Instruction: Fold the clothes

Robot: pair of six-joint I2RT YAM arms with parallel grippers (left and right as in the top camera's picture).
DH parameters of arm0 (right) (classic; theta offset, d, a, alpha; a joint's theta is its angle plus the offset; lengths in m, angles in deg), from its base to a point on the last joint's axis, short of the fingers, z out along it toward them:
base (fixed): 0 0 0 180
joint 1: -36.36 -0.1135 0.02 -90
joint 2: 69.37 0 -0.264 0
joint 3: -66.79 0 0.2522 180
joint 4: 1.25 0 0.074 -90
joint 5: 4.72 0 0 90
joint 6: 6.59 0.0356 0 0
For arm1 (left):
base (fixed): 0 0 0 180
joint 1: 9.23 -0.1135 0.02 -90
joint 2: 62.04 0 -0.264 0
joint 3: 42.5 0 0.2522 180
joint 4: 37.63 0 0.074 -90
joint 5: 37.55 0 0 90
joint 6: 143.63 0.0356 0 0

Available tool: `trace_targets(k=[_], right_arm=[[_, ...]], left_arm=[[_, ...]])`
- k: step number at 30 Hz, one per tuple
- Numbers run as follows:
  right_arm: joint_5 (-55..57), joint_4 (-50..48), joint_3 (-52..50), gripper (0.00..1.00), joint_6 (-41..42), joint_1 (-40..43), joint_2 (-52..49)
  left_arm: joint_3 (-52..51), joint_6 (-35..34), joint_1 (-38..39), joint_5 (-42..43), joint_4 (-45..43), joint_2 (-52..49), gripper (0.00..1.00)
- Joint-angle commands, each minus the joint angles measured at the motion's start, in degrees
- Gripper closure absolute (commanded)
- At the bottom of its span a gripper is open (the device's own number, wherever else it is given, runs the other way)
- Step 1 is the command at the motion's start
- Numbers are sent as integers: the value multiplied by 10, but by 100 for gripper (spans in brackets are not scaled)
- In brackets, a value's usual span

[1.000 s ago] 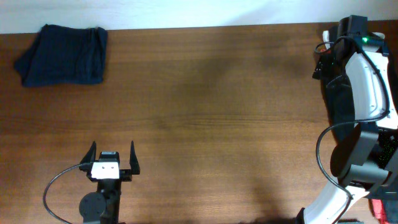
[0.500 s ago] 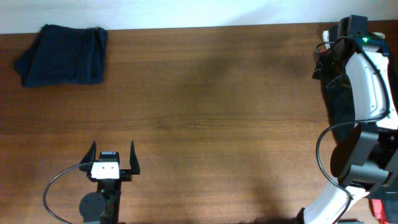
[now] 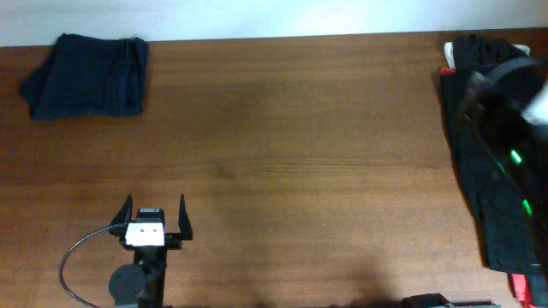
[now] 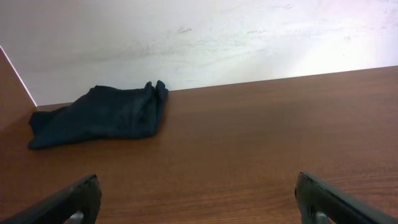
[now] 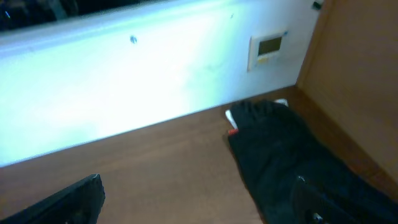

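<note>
- At the far left corner of the table, close to the back edge, the navy garment lies as a compact bundle. It is roughly rectangular, with some wrinkles along its right side.
- In the left wrist view the same navy garment is seen from the side. It rests flat on the wood just in front of the white wall, and one end stands a little higher than the other.
- The left gripper is near the front edge of the table, well apart from the navy garment. Its two fingers are spread wide and nothing is between them.
- The left wrist view confirms it: one dark finger is at each lower corner and only bare wood is between them.
- Along the right edge of the table a black garment lies in a long strip from the back toward the front.
- The right arm is above this strip. It is blurred in the overhead view, with small green lights on it.
- The right gripper has its jaws wide apart and holds nothing. The black garment is below and ahead of it, to the right side.
- A small red and white item is touching the far end of the black garment; I cannot tell what it is.
</note>
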Motion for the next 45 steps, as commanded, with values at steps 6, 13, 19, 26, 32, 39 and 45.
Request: trace_targets(k=[6, 13, 19, 26, 32, 39, 45], right_arm=[[-26, 182, -23, 1, 4, 41, 175], [-174, -112, -385, 1, 4, 49, 387], [-267, -369, -743, 1, 4, 49, 548], [-248, -513, -915, 1, 84, 49, 616], [-214, -648, -997, 1, 84, 49, 616], [-186, -682, -1049, 1, 84, 49, 616], [-183, -604, -1049, 1, 43, 49, 616]], left_arm=[[-2, 9, 1, -4, 3, 3, 1], [-2, 9, 1, -4, 3, 3, 1], [-2, 9, 1, -4, 3, 3, 1], [-2, 9, 1, -4, 3, 3, 1], [-2, 9, 1, -4, 3, 3, 1], [-2, 9, 1, -4, 3, 3, 1], [-2, 9, 1, -4, 3, 3, 1]])
